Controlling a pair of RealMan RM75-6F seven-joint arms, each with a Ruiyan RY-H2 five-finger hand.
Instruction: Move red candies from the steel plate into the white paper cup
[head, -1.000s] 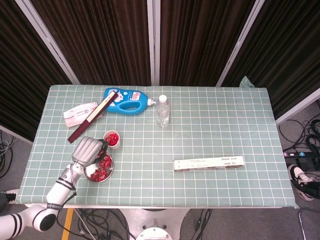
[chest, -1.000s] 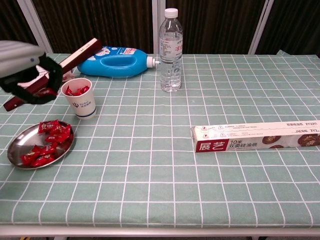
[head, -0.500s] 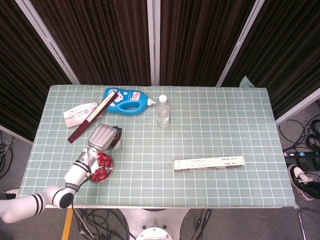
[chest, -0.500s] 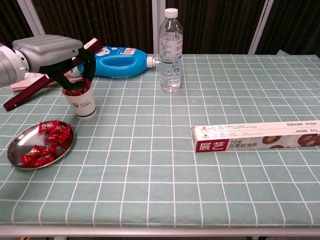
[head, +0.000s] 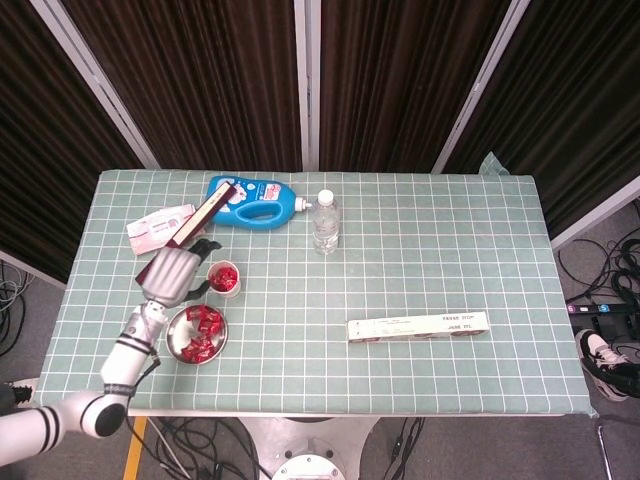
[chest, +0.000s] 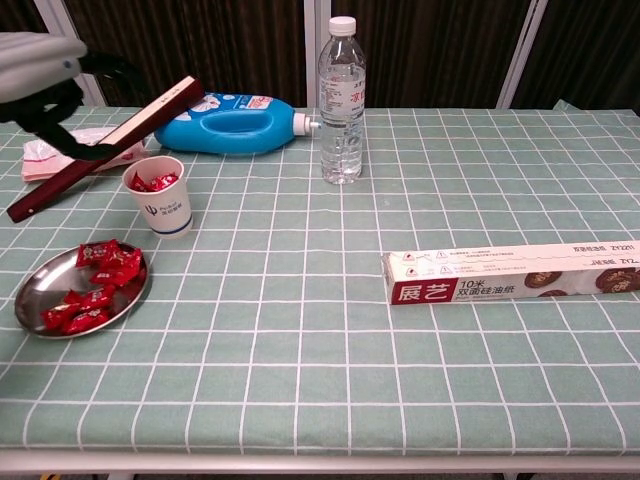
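Observation:
The steel plate (head: 174, 344) (chest: 28, 291) lies near the table's front left edge with several red candies (head: 203, 330) (chest: 93, 281) on it. Just behind it stands the white paper cup (head: 224, 280) (chest: 163, 206), upright, with red candies (chest: 154, 182) inside. My left hand (head: 172, 272) (chest: 38, 72) hovers to the left of the cup, above the table, with its fingers apart and nothing held between them. Neither view shows my right hand.
A long dark red box (head: 186, 231) (chest: 103, 143) and a pink packet (head: 157, 226) lie behind the cup. Further back are a blue detergent bottle (head: 256, 202) (chest: 232, 125) on its side and an upright water bottle (head: 325, 222) (chest: 341, 100). A cling-film box (head: 418, 326) (chest: 514, 272) lies at the right.
My left hand carried a red candy from the plate to over the cup, then drew back to the left with nothing in it. The cup and plate have stayed in place.

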